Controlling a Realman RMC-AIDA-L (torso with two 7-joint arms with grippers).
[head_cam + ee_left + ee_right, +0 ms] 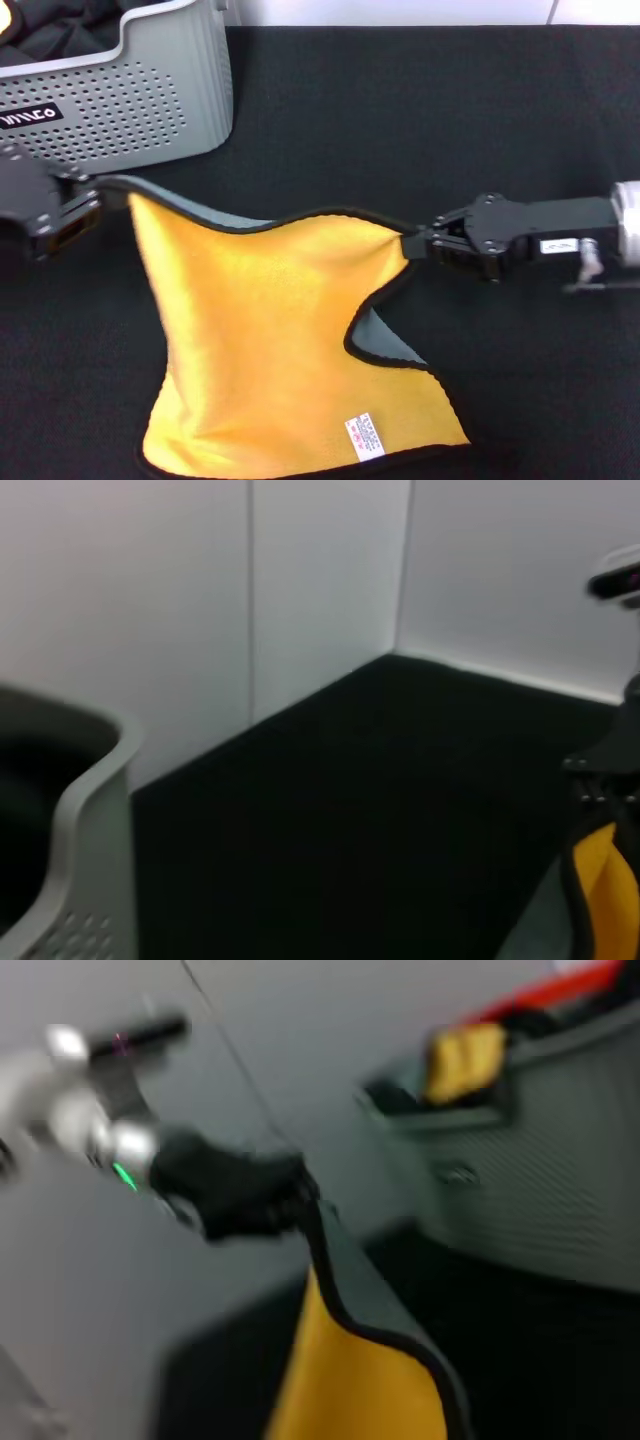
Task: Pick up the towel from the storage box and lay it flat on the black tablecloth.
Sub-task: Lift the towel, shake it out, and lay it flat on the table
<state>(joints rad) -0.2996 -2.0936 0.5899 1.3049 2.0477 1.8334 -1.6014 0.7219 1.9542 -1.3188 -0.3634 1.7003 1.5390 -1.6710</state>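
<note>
- My left tool (88,200) is clamped on one corner of the towel (270,340), just before the storage box (120,100);
- my right tool (418,243) is clamped on the opposite corner;
- the towel hangs stretched between them, yellow side up, its lower edge with the white label (364,437) over the black tablecloth (420,110).
</note>
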